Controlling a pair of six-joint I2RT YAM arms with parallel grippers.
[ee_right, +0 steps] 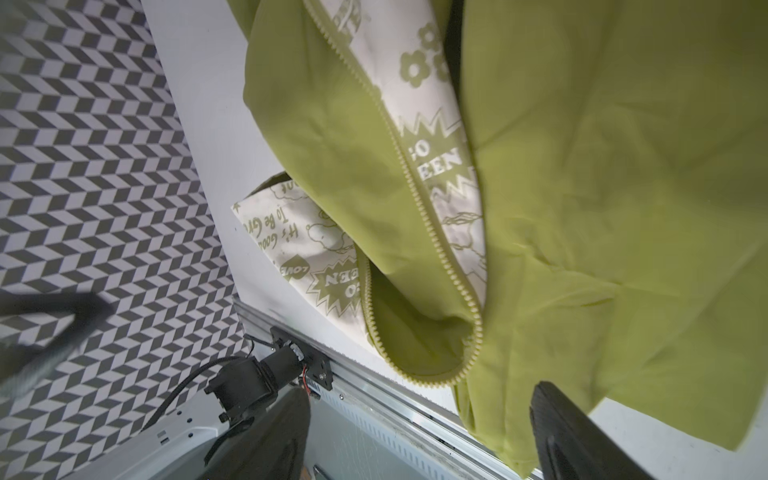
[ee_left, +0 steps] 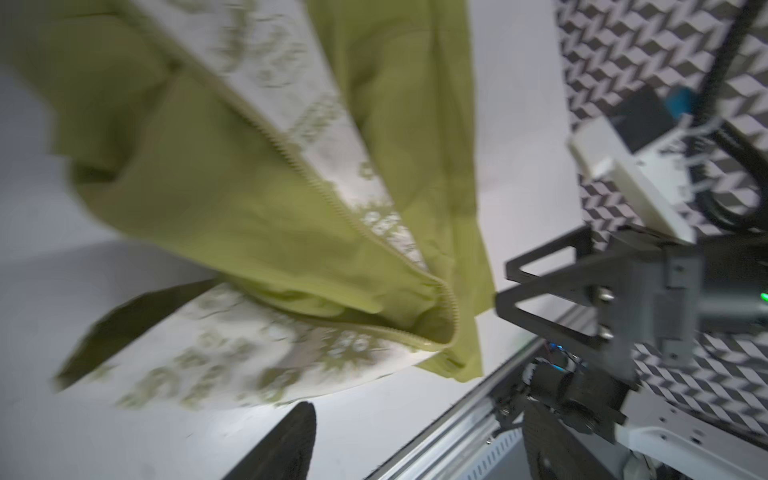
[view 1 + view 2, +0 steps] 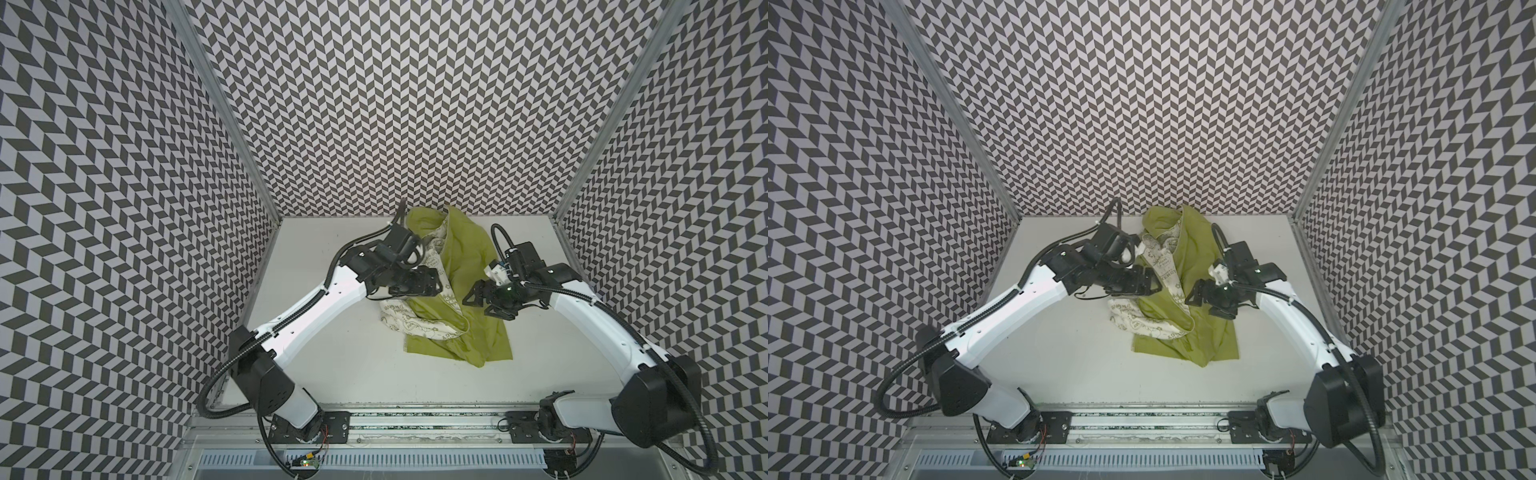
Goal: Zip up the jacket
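1. Jacket (image 3: 469, 249) (image 3: 1200, 249): olive-lime, thin, crumpled. It lies on the table mid-width, from the back wall's foot toward the centre, between the two grippers. The front is open and not zipped. One front panel is folded back, so the lining faces up.
2. Lining (image 3: 399, 320) (image 1: 316, 245): cream with green print of flowers, starbursts and lettering. It shows as a strip down the jacket's middle and as a flap at its left side in both top views.
3. Zipper (image 1: 432, 232) (image 2: 332, 203): pale green teeth along the panel edge. In the right wrist view the row bends round in a U at the lower end. Whether the two halves engage there cannot be told.
4. Left gripper (image 2: 419, 415): in both top views it is over the jacket's left edge, its tips hidden under the wrist. The left wrist view, blurred, shows the fingers (image 2: 291, 444) spread, with nothing between them and the jacket lying beyond them.
5. Right gripper (image 3: 482, 302) (image 3: 1204, 303) (image 1: 422, 392): over the jacket's right side, jaws spread wide, clasping nothing. In the right wrist view one finger (image 1: 582, 436) overlaps the green cloth. Contact with the cloth cannot be told.
6. Table (image 3: 332, 353): white and flat, bearing the jacket.
7. Walls (image 3: 374, 104): a grey-and-white chevron pattern on three sides.
8. Rail (image 3: 415, 419): a metal strip along the table's front edge, carrying both arm bases.
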